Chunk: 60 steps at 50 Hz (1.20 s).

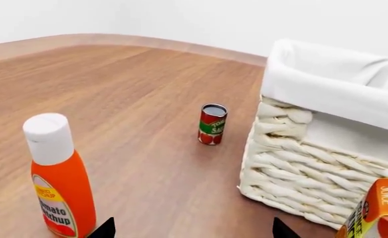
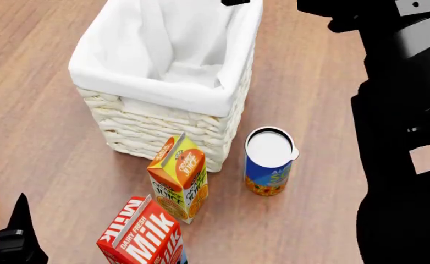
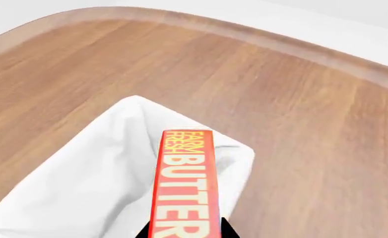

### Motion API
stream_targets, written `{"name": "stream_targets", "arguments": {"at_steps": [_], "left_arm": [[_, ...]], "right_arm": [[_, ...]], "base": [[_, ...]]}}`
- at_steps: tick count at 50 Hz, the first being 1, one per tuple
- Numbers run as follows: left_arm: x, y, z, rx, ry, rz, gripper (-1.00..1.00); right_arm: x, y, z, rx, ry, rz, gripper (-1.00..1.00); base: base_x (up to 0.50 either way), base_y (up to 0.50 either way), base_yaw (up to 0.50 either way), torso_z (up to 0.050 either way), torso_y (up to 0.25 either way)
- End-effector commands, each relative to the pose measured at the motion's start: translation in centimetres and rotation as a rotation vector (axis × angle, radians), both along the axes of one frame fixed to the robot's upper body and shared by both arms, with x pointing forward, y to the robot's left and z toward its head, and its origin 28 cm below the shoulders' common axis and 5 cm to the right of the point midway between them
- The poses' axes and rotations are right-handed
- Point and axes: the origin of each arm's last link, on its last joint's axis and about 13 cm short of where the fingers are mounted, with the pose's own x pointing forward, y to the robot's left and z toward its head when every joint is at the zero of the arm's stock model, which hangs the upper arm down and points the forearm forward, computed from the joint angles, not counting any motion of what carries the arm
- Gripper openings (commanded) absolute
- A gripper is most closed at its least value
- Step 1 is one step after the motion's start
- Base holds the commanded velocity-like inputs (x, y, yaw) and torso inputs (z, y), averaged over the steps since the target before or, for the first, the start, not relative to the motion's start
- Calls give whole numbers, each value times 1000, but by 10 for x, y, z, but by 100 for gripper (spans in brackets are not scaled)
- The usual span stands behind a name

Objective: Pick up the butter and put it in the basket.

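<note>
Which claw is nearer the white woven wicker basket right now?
Right. The right claw, gripping the slim red butter box, hangs above the white woven wicker basket; the left claw sits low beside it.

The basket (image 2: pixel 200 104) stands open at the top, only its white liner inside, so entry from above is free. Against its near wall stands the juice carton (image 2: pixel 178 179), the blue can (image 2: pixel 269 161) just beside, the milk carton (image 2: pixel 143 236) nearer. Bare bench (image 2: pixel 32 137) flanks the basket.
</note>
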Motion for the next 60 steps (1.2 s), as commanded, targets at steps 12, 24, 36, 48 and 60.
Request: {"name": "stream_targets", "arguments": {"at_steps": [12, 24, 36, 48, 60], "left_arm": [[2, -1, -2, 8, 17, 20, 100], [4, -2, -3, 11, 27, 36, 100], [2, -4, -4, 17, 38, 43, 100], [1, -4, -4, 21, 50, 50, 100], [-1, -6, -4, 25, 64, 55, 100]], "right_arm": [[3, 23, 2, 69, 25, 151, -100], [9, 34, -6, 167, -24, 122, -100], [9, 40, -14, 178, 20, 121, -100], [9, 44, -27, 145, 82, 177, -100], [7, 48, -30, 127, 111, 225, -100]], "base": [[0, 0, 0, 0, 2], [0, 0, 0, 1, 1], [0, 0, 0, 1, 2], [0, 0, 0, 0, 1], [0, 0, 0, 1, 1]]}}
